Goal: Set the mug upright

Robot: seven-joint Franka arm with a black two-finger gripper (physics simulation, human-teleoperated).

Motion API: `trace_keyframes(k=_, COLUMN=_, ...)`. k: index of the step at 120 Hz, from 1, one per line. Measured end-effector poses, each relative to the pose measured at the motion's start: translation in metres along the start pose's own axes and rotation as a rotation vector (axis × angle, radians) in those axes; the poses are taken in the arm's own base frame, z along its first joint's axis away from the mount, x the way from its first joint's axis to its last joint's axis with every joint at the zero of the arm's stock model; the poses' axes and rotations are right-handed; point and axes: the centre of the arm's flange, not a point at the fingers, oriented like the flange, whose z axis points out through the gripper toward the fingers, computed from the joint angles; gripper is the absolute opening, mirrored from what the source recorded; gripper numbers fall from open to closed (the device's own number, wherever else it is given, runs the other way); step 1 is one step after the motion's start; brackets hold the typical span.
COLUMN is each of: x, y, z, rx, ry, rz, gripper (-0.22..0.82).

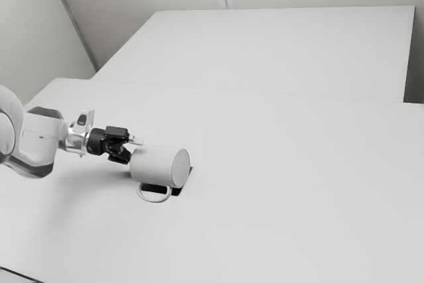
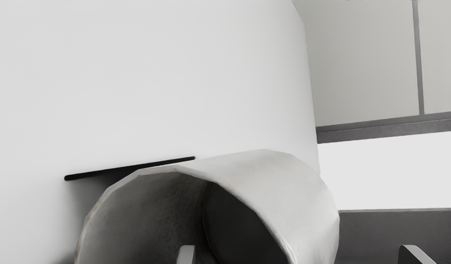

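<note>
Mug on its side, uprighting TBD; our gripper is wide open at the mug's mouth, w/ nothing gripped.

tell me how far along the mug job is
Looks done: the approach, with the open jaws at the mug's mouth. In hand: apparently lining up a grasp, one finger in line with the opening, the other out past the wall. Left: closing on it and tipping it up, since it lies on its side.
</note>
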Motion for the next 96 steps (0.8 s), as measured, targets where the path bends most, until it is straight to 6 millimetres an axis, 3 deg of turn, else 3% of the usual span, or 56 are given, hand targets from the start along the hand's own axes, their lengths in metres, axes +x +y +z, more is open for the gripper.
trace_keyframes(k=13, x=-0.003, y=0.0, z=0.003, rx=-0.026, ry=0.012, rz=0.024, gripper=0.6)
trace_keyframes(k=34, x=-0.012, y=-0.004, z=0.008, rx=-0.053, ry=0.025, rz=0.041, gripper=0.17)
trace_keyframes(k=47, x=-0.012, y=-0.003, z=0.011, rx=-0.066, ry=0.034, rz=0.057, gripper=0.01)
trace_keyframes(k=76, x=-0.008, y=0.008, z=0.021, rx=-0.099, ry=0.038, rz=0.103, gripper=-0.11)
trace_keyframes(k=96, x=0.007, y=0.042, z=0.017, rx=-0.121, ry=0.058, rz=0.188, gripper=-0.15)
